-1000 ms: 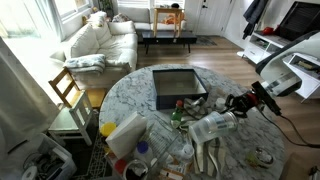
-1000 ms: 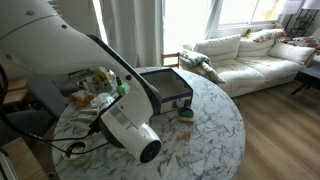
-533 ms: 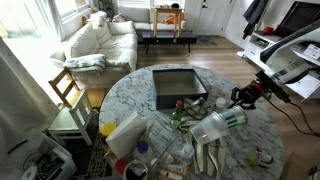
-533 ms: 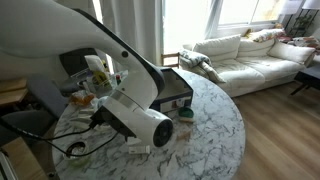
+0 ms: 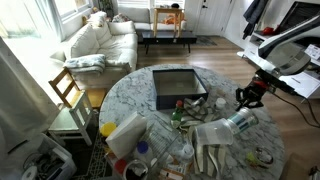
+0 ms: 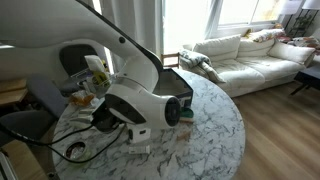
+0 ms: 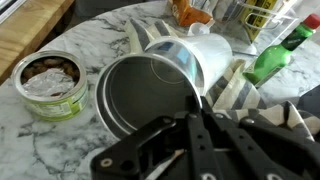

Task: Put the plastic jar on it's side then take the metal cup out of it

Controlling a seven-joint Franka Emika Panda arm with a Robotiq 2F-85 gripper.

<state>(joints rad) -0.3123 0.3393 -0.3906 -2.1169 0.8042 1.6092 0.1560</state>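
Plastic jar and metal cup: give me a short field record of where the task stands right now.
plastic jar: lying on its side on the table
metal cup: in the jar's mouth, not yet out
pincer: looks closed, at the mouth's rim; whether it grips anything is unclear
nearby: tin with green label, green bottle
step left: pull out the cup

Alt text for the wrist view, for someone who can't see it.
The plastic jar lies on its side on the marble table, the metal cup in its mouth, the gripper at its rim. A green-labelled tin sits at picture left, a green bottle at right.
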